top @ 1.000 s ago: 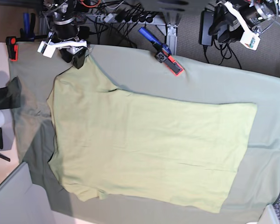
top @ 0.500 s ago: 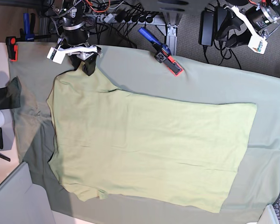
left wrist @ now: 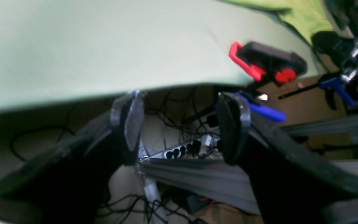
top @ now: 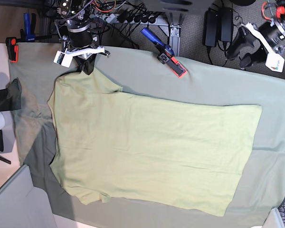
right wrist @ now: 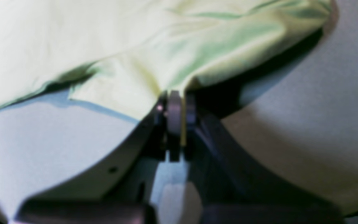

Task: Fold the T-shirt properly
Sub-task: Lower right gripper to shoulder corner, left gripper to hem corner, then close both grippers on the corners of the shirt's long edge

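Note:
The pale yellow-green T-shirt (top: 152,147) lies spread flat on the grey-green table cloth (top: 204,80), collar end at the left. My right gripper (top: 87,66) is at the shirt's far left sleeve corner. In the right wrist view the right gripper (right wrist: 176,109) is shut on a pinch of the T-shirt (right wrist: 135,46), with the fabric lifted slightly there. My left gripper (top: 241,53) hangs behind the table's far right edge, off the cloth. In the left wrist view the left gripper (left wrist: 180,127) is open and empty, with its fingers (left wrist: 129,124) wide apart below the cloth edge (left wrist: 104,46).
A blue and red clamp (top: 168,54) holds the cloth at the far edge, and it also shows in the left wrist view (left wrist: 266,63). An orange clamp (top: 12,49) sits at the far left corner. Cables and a power strip (top: 128,16) lie behind the table. A dark object (top: 4,97) stands at the left.
My right gripper has shifted a little to the right and closed on the sleeve corner. My left arm has swung right, toward the table's far edge.

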